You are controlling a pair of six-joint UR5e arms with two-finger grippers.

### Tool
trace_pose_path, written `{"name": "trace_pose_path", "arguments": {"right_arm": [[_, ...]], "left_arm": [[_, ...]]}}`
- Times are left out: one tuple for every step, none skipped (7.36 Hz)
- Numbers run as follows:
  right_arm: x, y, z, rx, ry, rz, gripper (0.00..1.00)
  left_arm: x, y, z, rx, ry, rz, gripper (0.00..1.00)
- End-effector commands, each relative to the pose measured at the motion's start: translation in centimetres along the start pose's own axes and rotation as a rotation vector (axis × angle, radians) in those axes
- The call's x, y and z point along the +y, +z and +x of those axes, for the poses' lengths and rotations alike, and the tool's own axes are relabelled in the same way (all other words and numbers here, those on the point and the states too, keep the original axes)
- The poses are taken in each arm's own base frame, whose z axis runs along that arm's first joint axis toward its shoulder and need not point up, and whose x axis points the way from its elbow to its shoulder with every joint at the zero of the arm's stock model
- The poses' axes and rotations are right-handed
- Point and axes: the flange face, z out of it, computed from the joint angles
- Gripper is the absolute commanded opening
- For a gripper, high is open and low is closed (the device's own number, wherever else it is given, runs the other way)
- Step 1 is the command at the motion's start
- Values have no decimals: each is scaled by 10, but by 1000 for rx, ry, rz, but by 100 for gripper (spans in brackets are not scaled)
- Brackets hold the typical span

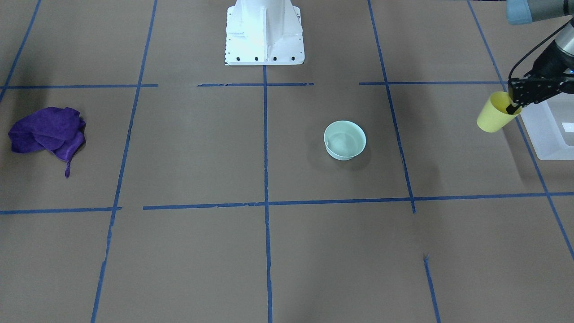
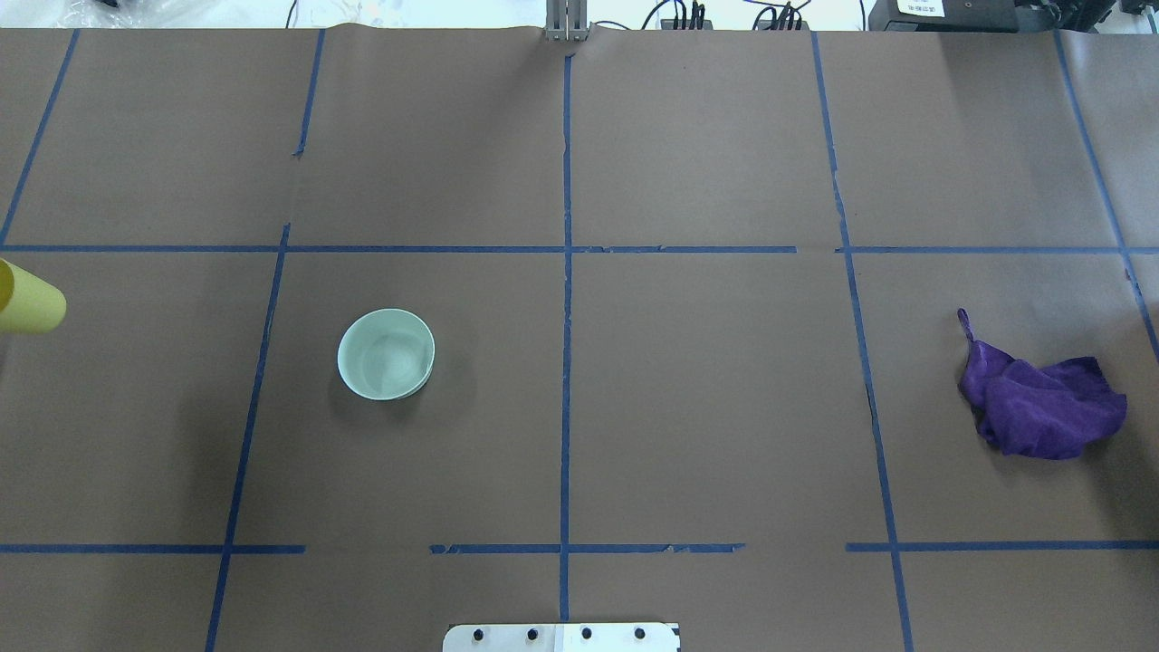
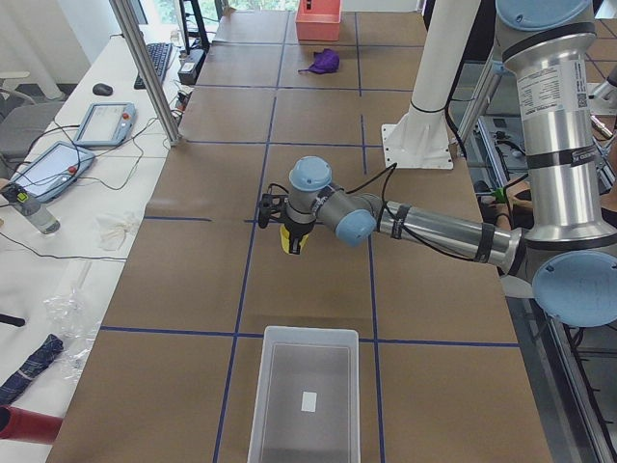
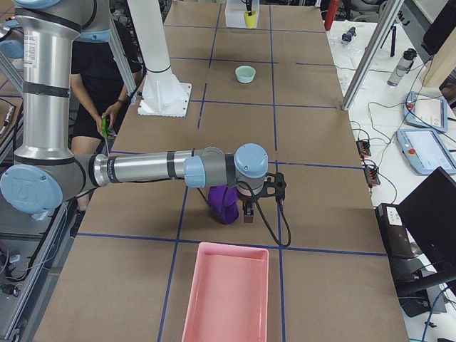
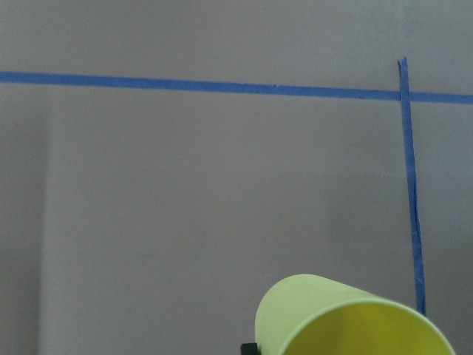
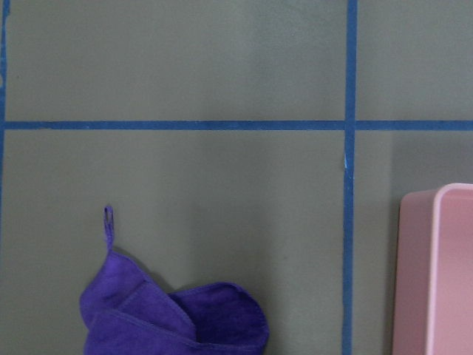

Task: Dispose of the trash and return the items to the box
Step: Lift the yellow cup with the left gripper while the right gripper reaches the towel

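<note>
My left gripper [image 1: 512, 107] is shut on the rim of the yellow cup [image 1: 494, 115] and holds it tilted above the table, just beside the translucent box [image 1: 549, 134]. The cup also shows at the left edge of the overhead view [image 2: 32, 306], in the left wrist view [image 5: 347, 318] and in the exterior left view [image 3: 292, 241], short of the box [image 3: 304, 395]. The mint-green bowl [image 1: 345, 140] stands upright on the table [image 2: 387, 354], apart from both grippers. My right gripper [image 4: 246, 212] hovers over a purple cloth [image 4: 224, 203]; I cannot tell whether it is open or shut.
The crumpled purple cloth [image 2: 1041, 407] lies on the robot's right side [image 1: 47, 134] [image 6: 170, 310]. A pink bin [image 4: 226, 296] stands at that end of the table [image 6: 436, 266]. The white robot base [image 1: 264, 33] stands at the table's edge. Blue tape lines mark the brown table.
</note>
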Motion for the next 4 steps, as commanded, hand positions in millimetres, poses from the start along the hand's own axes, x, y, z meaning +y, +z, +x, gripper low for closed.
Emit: {"name": "trace_pose_path", "arguments": {"right_arm": [[-8,7,-33,-13,71,-18,100],[-1,18,-43,1,168,-28,100],[24,33,-34,39,131,12,100],[38,52,-42,52,162,48,100]], "left_arm": [[-24,-24,-24,-46,48,33,0],[-27,-29,-35,-55,62,45,0],[-28,-35,-40,-60,65,56,0],[-29,-36,-41,-61,70,58,0]]}}
